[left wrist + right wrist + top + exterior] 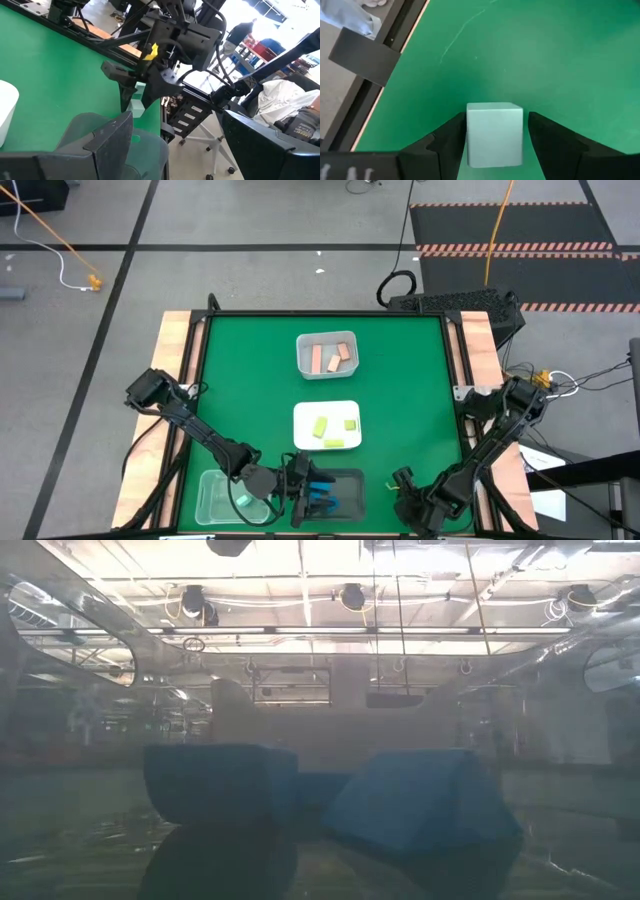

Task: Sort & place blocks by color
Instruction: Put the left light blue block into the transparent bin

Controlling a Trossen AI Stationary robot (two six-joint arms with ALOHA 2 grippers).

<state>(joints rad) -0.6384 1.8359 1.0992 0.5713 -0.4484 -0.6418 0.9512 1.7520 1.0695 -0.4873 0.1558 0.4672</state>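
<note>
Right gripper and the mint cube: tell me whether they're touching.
Cannot tell. The right wrist view shows the mint cube inside the right gripper, a green sliver on one side, edges merely meeting on the other.

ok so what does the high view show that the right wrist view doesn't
Only the high view: the trays of sorted blocks, with salmon blocks in a clear tray, yellow-green blocks on the white tray, and blue blocks in the black tray, the left gripper at its edge. Only the right wrist view: the pale mint cube between the right gripper's fingers, which the high view doesn't reveal. Both: the green mat and that right gripper.
</note>
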